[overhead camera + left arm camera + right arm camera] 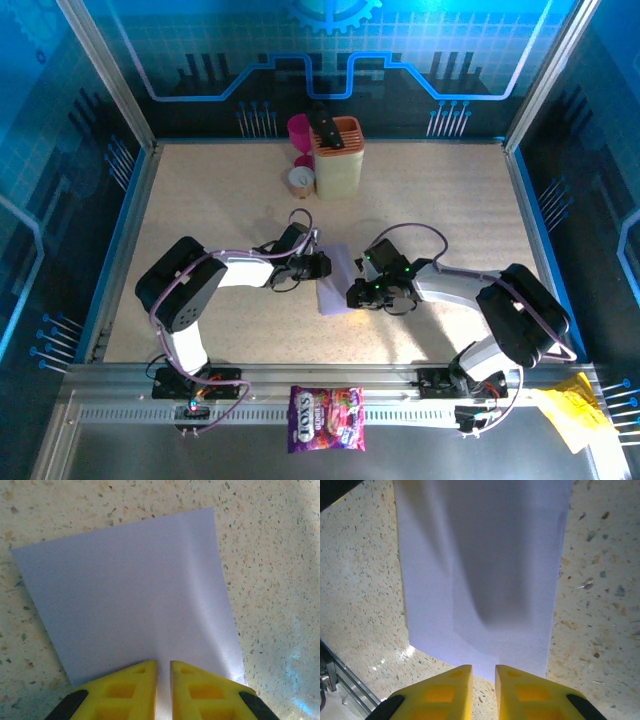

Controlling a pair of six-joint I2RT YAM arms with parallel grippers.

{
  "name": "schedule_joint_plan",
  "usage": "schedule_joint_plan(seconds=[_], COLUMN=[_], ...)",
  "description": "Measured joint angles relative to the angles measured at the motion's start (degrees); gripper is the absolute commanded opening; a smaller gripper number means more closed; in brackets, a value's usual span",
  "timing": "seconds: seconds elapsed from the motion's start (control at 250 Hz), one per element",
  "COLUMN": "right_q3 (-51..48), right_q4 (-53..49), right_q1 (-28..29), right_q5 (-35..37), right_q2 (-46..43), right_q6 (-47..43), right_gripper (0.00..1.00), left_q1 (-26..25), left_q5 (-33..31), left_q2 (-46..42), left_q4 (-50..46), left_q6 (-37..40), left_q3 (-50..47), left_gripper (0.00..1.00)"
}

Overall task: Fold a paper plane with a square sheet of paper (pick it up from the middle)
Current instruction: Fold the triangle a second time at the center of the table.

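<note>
From above, the sheet (334, 284) lies at the centre of the table (220, 190), a narrow lilac strip whose long axis runs from upper frame to lower frame. The left gripper (320, 266) meets its left edge and the right gripper (355, 294) its right edge, slightly lower in the frame. The sheet therefore sits straight between the two, with neither arm nearer than the other. The line from gripper to gripper crosses the strip's long axis.

In the left wrist view, the sheet (130, 595) spreads upward from the left gripper (163, 664) at the bottom centre. The yellow fingers (135, 682) are pressed nearly together over the sheet's near edge, about midway along it. Paper shows in the slit between them, and a soft bright band runs from the sheet's lower right corner up toward its top edge. I judge this not yet to be a pinch on the sheet.

In the right wrist view, the sheet (480, 555) reaches from the top of the frame down to the right gripper (483, 669), with a dark shadow along its middle. The fingers (517, 690) stand close with a thin slit between them, and the sheet's near edge just reaches their tips. I cannot tell whether they already nip it.

The coming move probably turns on both tips holding opposite edges at mid-length, so the sheet stays centred between them.
</note>
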Motion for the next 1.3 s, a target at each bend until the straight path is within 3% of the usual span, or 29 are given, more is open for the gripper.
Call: schedule_joint_plan(seconds=[0.112, 0.26, 0.551, 0.883, 1.298], right_q3=[0.0, 0.0, -0.1, 1.5, 2.8], right_q4=[-0.4, -2.5, -3.4, -5.3, -1.7], right_q1=[0.0, 0.1, 0.7, 1.1, 2.9], right_q5=[0.5, 3.0, 4.6, 6.4, 3.7], right_q2=[0.0, -0.8, -1.2, 0.2, 2.1], right_q6=[-0.1, -0.1, 0.1, 1.2, 1.4], right_gripper=[0.39, 0.43, 0.41, 0.27, 0.26], left_q1=[0.0, 0.0, 0.0, 0.0, 0.0], left_q5=[0.0, 0.0, 0.0, 0.0, 0.3], left_q2=[0.1, 0.2, 0.2, 0.2, 0.5], left_q4=[0.2, 0.3, 0.4, 0.5, 1.6], left_q6=[0.0, 0.0, 0.0, 0.0, -0.1], left_q3=[0.0, 0.0, 0.0, 0.0, -0.2], left_gripper=[0.17, 0.17, 0.17, 0.17, 0.17])
